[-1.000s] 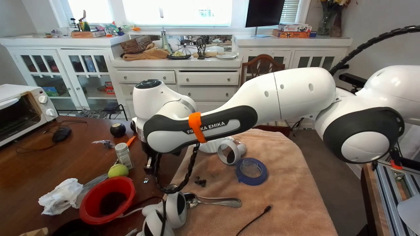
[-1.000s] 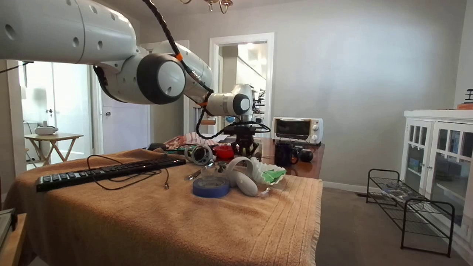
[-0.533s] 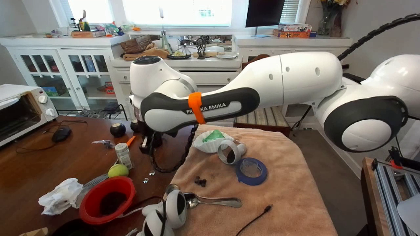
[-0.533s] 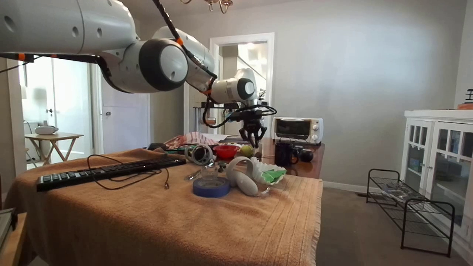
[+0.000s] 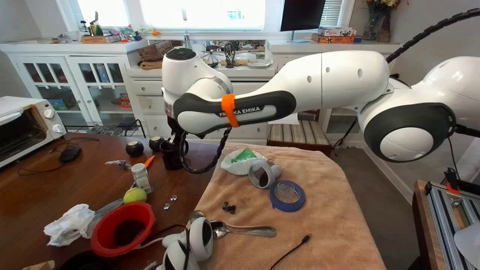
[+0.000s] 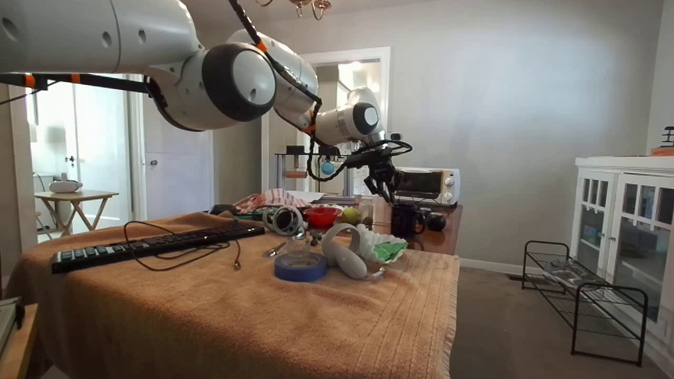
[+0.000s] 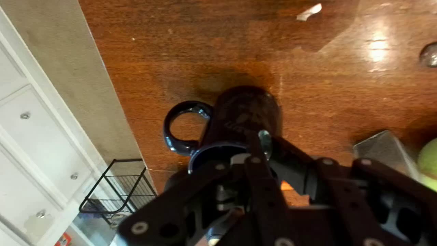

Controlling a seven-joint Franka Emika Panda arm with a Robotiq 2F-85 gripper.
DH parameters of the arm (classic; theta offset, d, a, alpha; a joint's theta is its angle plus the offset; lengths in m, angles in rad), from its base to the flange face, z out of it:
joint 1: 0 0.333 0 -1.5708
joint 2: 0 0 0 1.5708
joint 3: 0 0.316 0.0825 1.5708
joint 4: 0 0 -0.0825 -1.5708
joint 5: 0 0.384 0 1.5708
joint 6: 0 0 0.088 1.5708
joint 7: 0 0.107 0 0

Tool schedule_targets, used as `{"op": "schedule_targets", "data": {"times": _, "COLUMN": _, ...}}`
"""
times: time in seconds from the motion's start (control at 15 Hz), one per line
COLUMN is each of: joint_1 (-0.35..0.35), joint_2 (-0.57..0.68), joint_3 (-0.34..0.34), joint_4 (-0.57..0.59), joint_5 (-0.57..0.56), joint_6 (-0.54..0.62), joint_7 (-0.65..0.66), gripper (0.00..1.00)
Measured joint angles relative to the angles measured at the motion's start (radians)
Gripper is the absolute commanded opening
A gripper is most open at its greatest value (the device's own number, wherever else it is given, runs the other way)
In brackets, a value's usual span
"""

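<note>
Gripper: fingers together, clamped on a small glass bead
Glass bead: between the fingertips
Mug: dark, upright, just below the fingertips
Shaker: standing near the gripper
Tennis ball: farther from the gripper, just beside the shaker

In the wrist view, the mouth of the dark blue mug is partly covered by the gripper, and the faint lettering on the mug's side cannot be read. Over the mug, a small glassy piece pinched by the gripper is too blurred to be identified. Right of the mug, a tennis ball is cut off by the edge. In an exterior view, well left of the mug, a toaster oven is likewise cropped.
</note>
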Motion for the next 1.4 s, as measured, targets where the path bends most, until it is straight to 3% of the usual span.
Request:
{"op": "schedule_targets", "data": {"times": 0.47, "joint_1": -0.044, "joint_2": 0.036, "joint_3": -0.016, "joint_4": -0.004, "joint_5": -0.006, "joint_6": 0.160, "joint_7": 0.070, "gripper": 0.04}}
{"op": "schedule_targets", "data": {"times": 1.0, "joint_1": -0.048, "joint_2": 0.048, "joint_3": -0.015, "joint_4": -0.004, "joint_5": -0.006, "joint_6": 0.254, "joint_7": 0.086, "gripper": 0.04}}
{"op": "schedule_targets", "data": {"times": 1.07, "joint_1": -0.047, "joint_2": 0.050, "joint_3": -0.014, "joint_4": -0.004, "joint_5": -0.006, "joint_6": 0.258, "joint_7": 0.086, "gripper": 0.40}}
{"op": "schedule_targets", "data": {"times": 1.2, "joint_1": -0.047, "joint_2": 0.055, "joint_3": -0.009, "joint_4": -0.005, "joint_5": -0.005, "joint_6": 0.260, "joint_7": 0.086, "gripper": 0.47}}
{"op": "schedule_targets", "data": {"times": 1.4, "joint_1": -0.047, "joint_2": 0.064, "joint_3": 0.000, "joint_4": -0.005, "joint_5": -0.005, "joint_6": 0.261, "joint_7": 0.086, "gripper": 0.69}}
